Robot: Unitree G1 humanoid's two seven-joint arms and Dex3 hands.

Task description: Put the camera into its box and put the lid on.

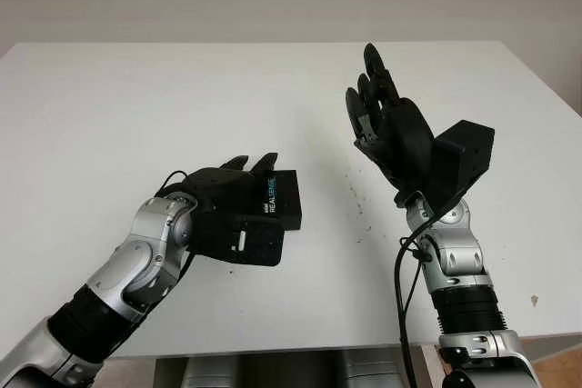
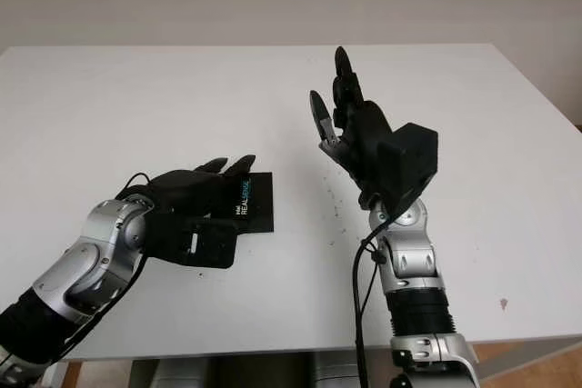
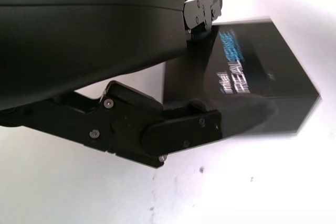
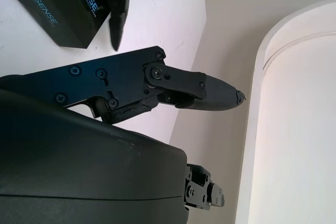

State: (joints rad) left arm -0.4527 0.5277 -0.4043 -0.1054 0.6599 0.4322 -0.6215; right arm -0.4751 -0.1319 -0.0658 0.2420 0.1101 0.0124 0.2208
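Left hand (image 1: 235, 195) lies over the closed black box (image 1: 284, 198) on the white table (image 1: 109, 115), fingers spread; its wrist view shows a finger (image 3: 239, 116) in front of the box's side. Right hand (image 1: 382, 120) hangs raised, open, well apart.

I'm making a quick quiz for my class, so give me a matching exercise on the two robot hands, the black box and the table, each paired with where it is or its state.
Column one:
1. left hand
2. right hand
3. black box
4. table

Column two:
A. white, carries everything
B. raised above the table, open, holding nothing
C. lies on the table, lid on, RealSense lettering on its side
D. low, fingers spread at the box

Pairs: 1-D, 2-B, 3-C, 4-A
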